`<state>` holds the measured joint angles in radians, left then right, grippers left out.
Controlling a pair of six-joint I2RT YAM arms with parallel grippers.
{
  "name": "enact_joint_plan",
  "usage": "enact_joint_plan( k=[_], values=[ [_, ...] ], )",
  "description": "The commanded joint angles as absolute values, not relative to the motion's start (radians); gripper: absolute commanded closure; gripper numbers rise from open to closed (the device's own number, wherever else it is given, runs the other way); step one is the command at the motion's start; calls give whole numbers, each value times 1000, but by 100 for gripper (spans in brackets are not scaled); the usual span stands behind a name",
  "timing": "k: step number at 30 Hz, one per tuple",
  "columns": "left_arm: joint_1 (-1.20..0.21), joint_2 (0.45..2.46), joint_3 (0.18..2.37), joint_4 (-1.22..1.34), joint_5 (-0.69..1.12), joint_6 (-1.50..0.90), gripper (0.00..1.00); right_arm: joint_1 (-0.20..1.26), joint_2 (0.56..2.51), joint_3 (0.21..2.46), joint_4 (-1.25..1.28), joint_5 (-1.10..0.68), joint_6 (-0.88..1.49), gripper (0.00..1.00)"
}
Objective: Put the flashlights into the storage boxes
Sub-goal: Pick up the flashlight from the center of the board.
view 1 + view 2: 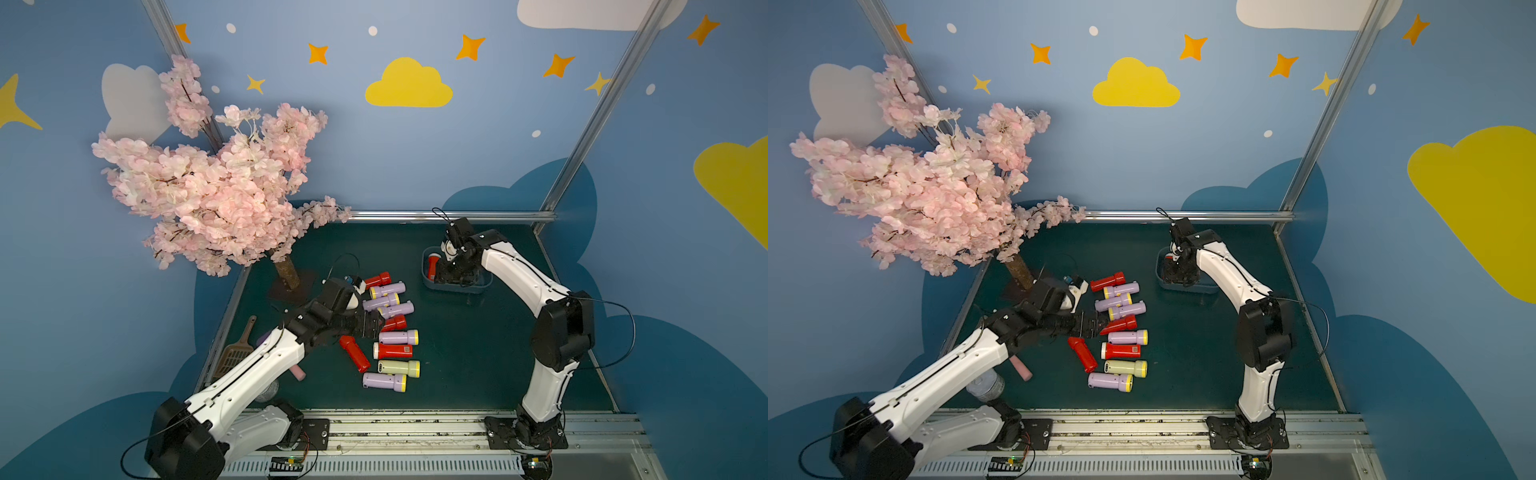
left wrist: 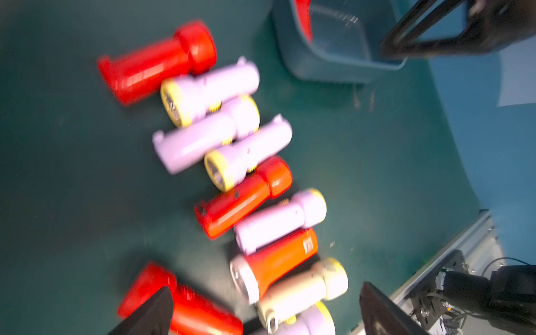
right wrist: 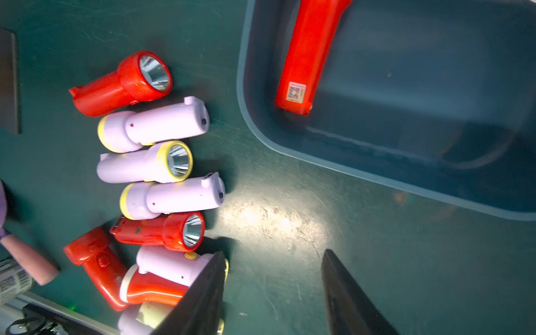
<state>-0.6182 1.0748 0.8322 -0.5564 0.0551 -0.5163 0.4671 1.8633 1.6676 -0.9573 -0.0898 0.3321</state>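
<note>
Flashlight sort: one red unit binned, the row on the mat not yet picked.
Left gripper point(image 1: 376, 324), jaws spread wide and empty, hovers at frame centre over the mid-row red flashlight point(image 1: 395, 323), which is wedged between touching lilac flashlights point(image 1: 398, 337). Right gripper point(image 3: 272, 290), jaws parted and empty, hangs by the storage box point(image 1: 478, 289) at centre right, which holds the binned red flashlight point(image 3: 307, 55). Risk: closing on the packed row would likely pinch or roll a neighbour. The right arm could nudge the box.

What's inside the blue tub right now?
One red flashlight lies in the blue tub, by one end wall; the floor shown in the right wrist view is otherwise bare. In both top views the right hand covers much of the inside.
</note>
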Motion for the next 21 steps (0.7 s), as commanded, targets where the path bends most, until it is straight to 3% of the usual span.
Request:
enact_joint_plan(
  k=[1, 11, 21],
  values=[
    [-698, 1008, 780, -689, -124, -739, 2, 465, 1801, 1631, -931, -45, 334, 45],
    [-872, 950, 652, -746, -259, -1039, 5, 469, 1755, 1566, -896, -37, 336, 46],
    [-861, 958, 546, -617, -281, -1078, 13, 474, 1695, 1530, -920, 11, 331, 47]
  ],
)
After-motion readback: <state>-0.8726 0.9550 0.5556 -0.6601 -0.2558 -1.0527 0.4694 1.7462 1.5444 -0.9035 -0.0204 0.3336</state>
